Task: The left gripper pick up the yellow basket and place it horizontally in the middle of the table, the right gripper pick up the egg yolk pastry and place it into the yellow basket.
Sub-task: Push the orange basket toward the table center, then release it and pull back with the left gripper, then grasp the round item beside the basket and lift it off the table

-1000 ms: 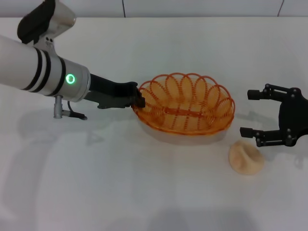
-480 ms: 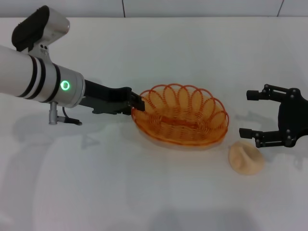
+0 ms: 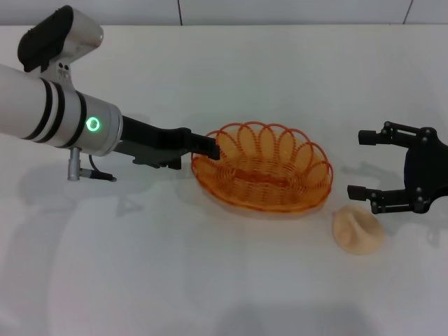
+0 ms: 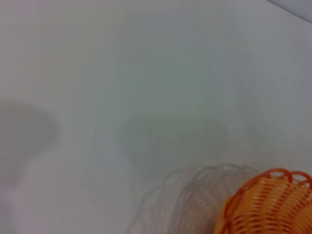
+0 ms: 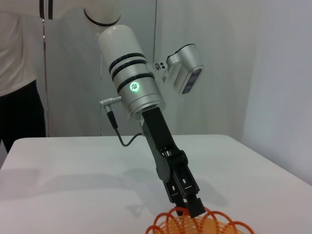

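The white surface (image 3: 231, 280) carries everything, and the yellow basket (image 3: 262, 175) sits flat near its middle, long axis running side to side; it serves as the landmark here. Being open wire with a looped rim, the basket is probably light and fairly stiff, with some spring in the loops, and the rim is the natural place to pinch it. The left tool (image 3: 204, 145) reaches in at the basket's left rim, its tips right over the loops; it is opening and letting go of the wire. The right tool (image 3: 365, 163) hovers well off the basket's right end, fingers spread wide and holding nothing. Just beside the basket's right end, on its nearer side and almost under that tool, lies the egg yolk pastry (image 3: 357, 229). It looks soft and crumbly, so a gentle squeeze across its round sides seems wise.
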### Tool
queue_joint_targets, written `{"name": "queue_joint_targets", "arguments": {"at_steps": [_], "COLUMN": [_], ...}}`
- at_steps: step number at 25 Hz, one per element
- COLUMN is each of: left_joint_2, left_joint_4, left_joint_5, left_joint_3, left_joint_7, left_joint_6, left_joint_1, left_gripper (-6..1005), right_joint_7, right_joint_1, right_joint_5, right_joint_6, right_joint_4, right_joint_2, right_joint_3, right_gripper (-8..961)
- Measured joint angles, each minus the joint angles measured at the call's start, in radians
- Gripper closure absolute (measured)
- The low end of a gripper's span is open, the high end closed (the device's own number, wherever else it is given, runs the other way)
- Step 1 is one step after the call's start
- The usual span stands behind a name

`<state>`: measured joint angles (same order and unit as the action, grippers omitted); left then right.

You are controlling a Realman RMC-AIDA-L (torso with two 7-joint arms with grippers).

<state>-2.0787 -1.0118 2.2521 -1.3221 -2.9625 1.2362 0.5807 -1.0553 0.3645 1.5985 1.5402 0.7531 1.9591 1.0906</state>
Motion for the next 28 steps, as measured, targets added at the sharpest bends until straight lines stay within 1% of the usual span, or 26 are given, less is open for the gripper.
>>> {"name": "queue_joint_targets", "arguments": {"at_steps": [3, 6, 8, 11, 14, 18, 20, 24, 28], "left_joint_2": [0.002, 0.007, 0.009, 0.012, 0.007, 0.002, 0.0, -0.003, -0.004], "left_joint_4": [-0.003, -0.017, -0.044, -0.103, -0.156, -0.192, -0.192, -0.189, -0.169], "left_joint_5": [0.004, 0.007, 0.014, 0.021, 0.016, -0.008, -0.059, -0.153, -0.24], "left_joint_3": [0.0, 0.006, 0.014, 0.043, 0.093, 0.125, 0.131, 0.131, 0.13], "left_joint_7": [0.01, 0.034, 0.052, 0.119, 0.257, 0.456, 0.607, 0.846, 1.005], "left_joint_6": [0.004, 0.025, 0.044, 0.076, 0.107, 0.116, 0.111, 0.1, 0.077], "left_joint_1": [-0.002, -0.005, -0.014, -0.046, -0.086, -0.143, -0.175, -0.229, -0.263], "left_gripper": [259, 118, 118, 119, 120, 121, 121, 122, 123], "right_joint_7": [-0.001, -0.006, -0.008, -0.01, -0.017, -0.029, -0.033, -0.035, -0.035], "right_joint_1": [0.0, -0.002, -0.002, -0.002, -0.007, -0.015, -0.022, -0.035, -0.054], "right_joint_5": [-0.001, -0.002, -0.002, -0.004, -0.005, -0.005, -0.005, -0.004, -0.004], "right_joint_6": [-0.001, -0.001, -0.002, -0.001, -0.001, -0.001, 0.0, 0.0, 0.0], "right_joint_4": [-0.001, -0.002, -0.002, -0.007, -0.01, -0.012, -0.012, -0.011, -0.009], "right_joint_2": [0.002, 0.003, 0.003, 0.003, 0.004, 0.007, 0.01, 0.014, 0.017], "right_joint_3": [0.0, 0.0, 0.0, -0.002, -0.01, -0.022, -0.028, -0.033, -0.05], "right_gripper": [78, 78, 78, 78, 79, 79, 79, 79, 79]}}
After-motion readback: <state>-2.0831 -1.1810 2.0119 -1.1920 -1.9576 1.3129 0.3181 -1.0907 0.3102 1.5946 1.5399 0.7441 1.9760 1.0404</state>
